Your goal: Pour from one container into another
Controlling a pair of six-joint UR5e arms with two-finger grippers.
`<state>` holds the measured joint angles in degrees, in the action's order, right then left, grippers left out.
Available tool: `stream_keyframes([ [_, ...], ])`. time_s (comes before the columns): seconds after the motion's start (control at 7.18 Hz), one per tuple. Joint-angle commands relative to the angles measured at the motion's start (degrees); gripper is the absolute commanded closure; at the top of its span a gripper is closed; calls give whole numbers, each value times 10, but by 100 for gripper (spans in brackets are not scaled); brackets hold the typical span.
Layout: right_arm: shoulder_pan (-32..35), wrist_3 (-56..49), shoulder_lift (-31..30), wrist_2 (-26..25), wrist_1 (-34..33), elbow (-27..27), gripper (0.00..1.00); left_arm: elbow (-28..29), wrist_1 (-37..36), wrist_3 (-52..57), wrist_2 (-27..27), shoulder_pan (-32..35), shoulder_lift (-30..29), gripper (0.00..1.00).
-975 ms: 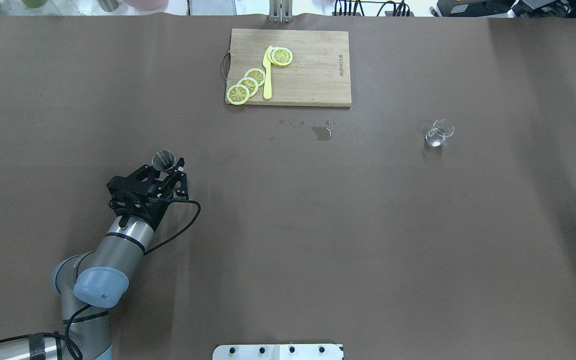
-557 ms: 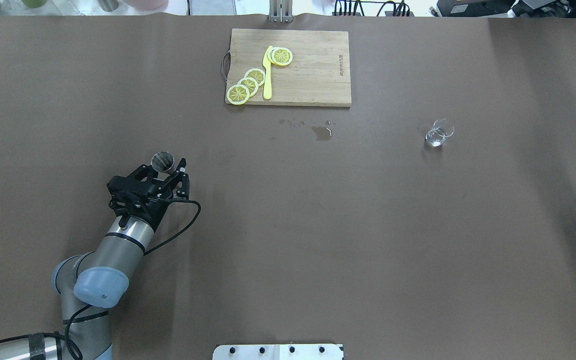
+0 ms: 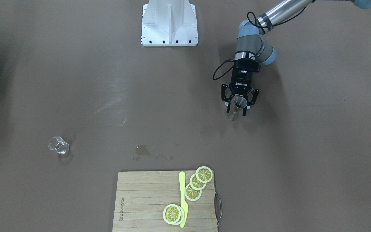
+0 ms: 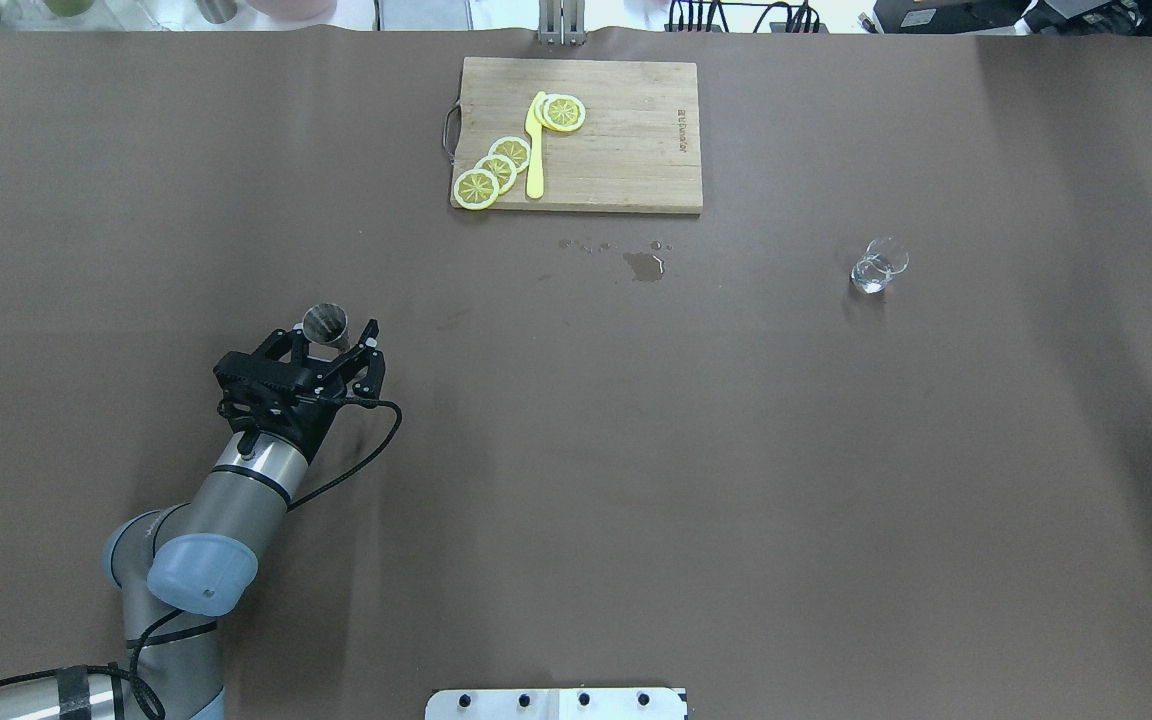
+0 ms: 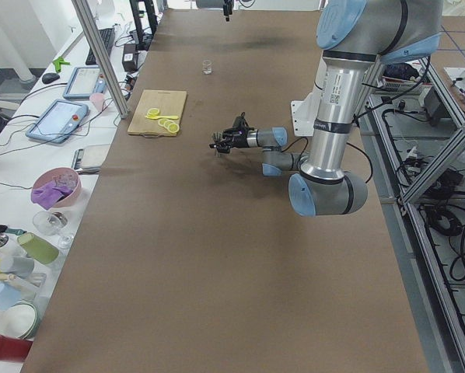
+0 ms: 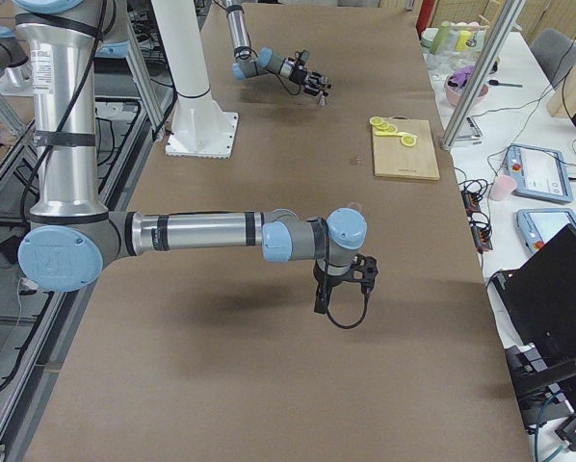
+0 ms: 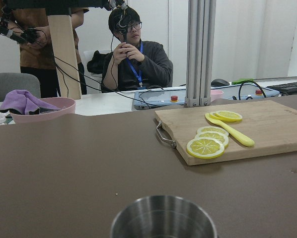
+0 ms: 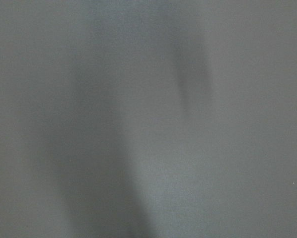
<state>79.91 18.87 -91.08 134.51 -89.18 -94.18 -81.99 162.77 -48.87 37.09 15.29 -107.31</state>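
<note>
The table [image 4: 636,450] is evenly lit from above, and a broad soft shadow is seen near its right end. The right wrist view is filled by featureless grey blur; the jigger [image 7: 163,218] rim is rendered slightly soft

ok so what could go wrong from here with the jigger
1. The left gripper is open around the upright jigger; closing off-centre could knock it over.
2. The glass stands far off toward the robot's right, so the carry is long and any contents could slosh out; a wet patch lies on the table.
</note>
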Motion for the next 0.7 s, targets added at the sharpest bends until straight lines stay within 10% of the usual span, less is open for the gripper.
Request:
stream_keyframes([
  [0.0,-2,-2,-1,-24,0,0,0,0,0,0,0,0,0,5],
  [0.56,-13,3,4,-47,7,7,0,-6,1,0,0,0,4,3],
])
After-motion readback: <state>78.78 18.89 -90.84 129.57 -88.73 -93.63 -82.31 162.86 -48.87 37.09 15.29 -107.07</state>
